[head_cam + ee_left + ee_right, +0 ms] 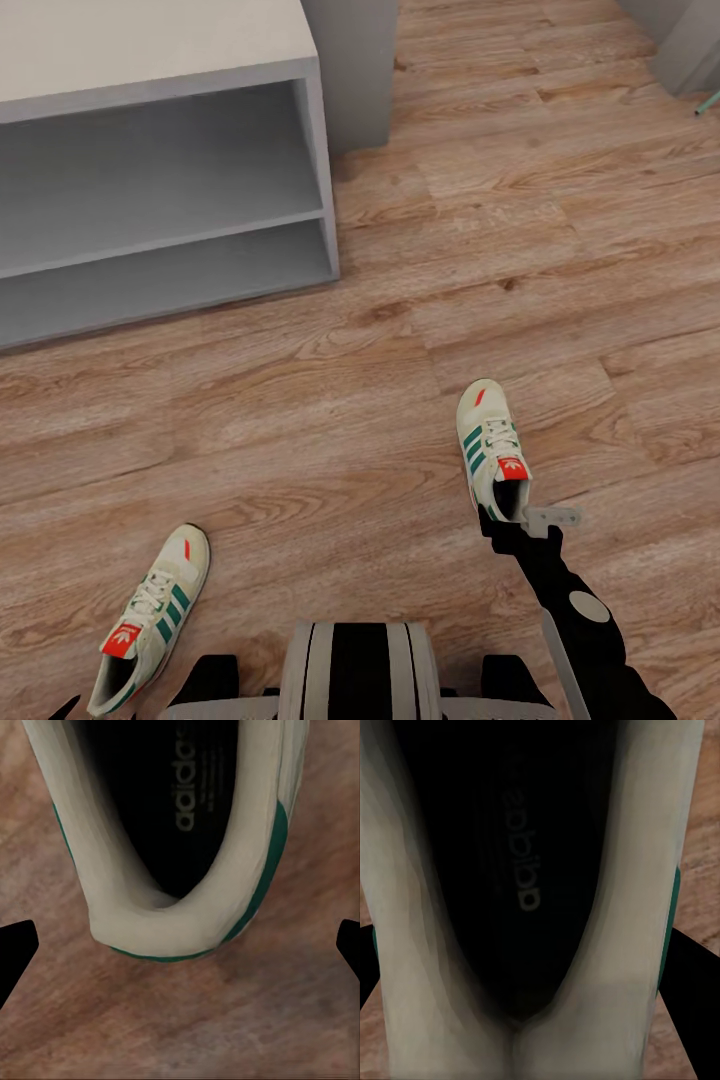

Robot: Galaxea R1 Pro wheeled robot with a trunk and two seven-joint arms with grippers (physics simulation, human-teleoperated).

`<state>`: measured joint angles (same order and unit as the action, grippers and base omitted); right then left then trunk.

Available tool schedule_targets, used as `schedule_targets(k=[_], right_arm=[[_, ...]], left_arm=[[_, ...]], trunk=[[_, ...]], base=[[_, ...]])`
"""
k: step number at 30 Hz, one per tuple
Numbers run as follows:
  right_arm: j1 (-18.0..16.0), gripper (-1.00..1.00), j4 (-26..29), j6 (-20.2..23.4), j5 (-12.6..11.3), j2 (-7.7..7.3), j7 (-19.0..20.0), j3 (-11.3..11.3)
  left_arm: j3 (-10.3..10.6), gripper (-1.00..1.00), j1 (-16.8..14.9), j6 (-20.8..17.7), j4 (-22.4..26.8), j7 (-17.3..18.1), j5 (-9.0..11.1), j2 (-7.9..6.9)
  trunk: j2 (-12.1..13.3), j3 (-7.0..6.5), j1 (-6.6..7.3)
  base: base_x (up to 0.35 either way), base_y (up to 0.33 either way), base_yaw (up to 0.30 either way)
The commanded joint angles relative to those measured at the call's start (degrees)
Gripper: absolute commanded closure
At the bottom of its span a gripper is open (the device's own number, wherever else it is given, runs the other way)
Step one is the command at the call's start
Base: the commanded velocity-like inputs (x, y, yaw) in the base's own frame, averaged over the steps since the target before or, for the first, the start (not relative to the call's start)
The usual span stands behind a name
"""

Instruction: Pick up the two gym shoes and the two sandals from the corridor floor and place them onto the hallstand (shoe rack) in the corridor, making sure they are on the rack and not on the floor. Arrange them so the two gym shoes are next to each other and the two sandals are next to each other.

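Two cream gym shoes with green stripes are apart, one on the corridor floor [380, 330] and one in my right gripper. One gym shoe [150, 612] is at the lower left; its heel [172, 922] sits just ahead of my open left gripper [180, 945], whose black fingertips [16, 945] stand wide on either side. The other gym shoe [490, 445] is held at the right. My right gripper [510, 522] is at its heel [585, 1020], closed, its fingers [694, 975] gripping the heel's sides. The grey hallstand [150, 60] stands at the upper left with bare shelves. The sandals are out of view.
A grey wall post [350, 70] stands just right of the hallstand. Another grey edge [690, 40] and a small teal object [708, 100] are at the far right. My base [360, 670] is at the bottom centre between the shoes.
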<state>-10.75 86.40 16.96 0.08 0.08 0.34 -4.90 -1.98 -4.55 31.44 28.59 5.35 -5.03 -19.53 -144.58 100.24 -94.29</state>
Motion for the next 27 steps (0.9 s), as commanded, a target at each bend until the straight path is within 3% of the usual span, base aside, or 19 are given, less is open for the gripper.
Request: schedule_targets(k=[1, 4, 14, 27], right_arm=[[0.0, 1.0, 0.1, 0.3, 0.0, 0.01, 0.0, 0.0], [0.0, 1.0, 0.1, 0.3, 0.0, 0.01, 0.0, 0.0], [0.0, 1.0, 0.1, 0.3, 0.0, 0.01, 0.0, 0.0], [0.0, 1.0, 0.1, 0.3, 0.0, 0.01, 0.0, 0.0]], left_arm=[[-0.2, -1.0, 0.0, 0.2, 0.0, 0.1, -0.5, 0.02], [-0.2, -1.0, 0.0, 0.2, 0.0, 0.1, -0.5, 0.02], [-0.2, -1.0, 0.0, 0.3, 0.0, 0.1, -0.5, 0.02], [-0.3, -1.0, 0.0, 0.3, 0.0, 0.1, -0.4, 0.02]], trunk=[[0.0, 0.25, -0.02], [-0.1, 1.04, -0.09], [-0.1, 1.9, -0.09], [-0.1, 2.02, -0.09]], base=[[0.0, 0.0, 0.0], [0.0, 0.0, 0.0], [0.0, 0.0, 0.0], [0.09, 0.039, 0.0]])
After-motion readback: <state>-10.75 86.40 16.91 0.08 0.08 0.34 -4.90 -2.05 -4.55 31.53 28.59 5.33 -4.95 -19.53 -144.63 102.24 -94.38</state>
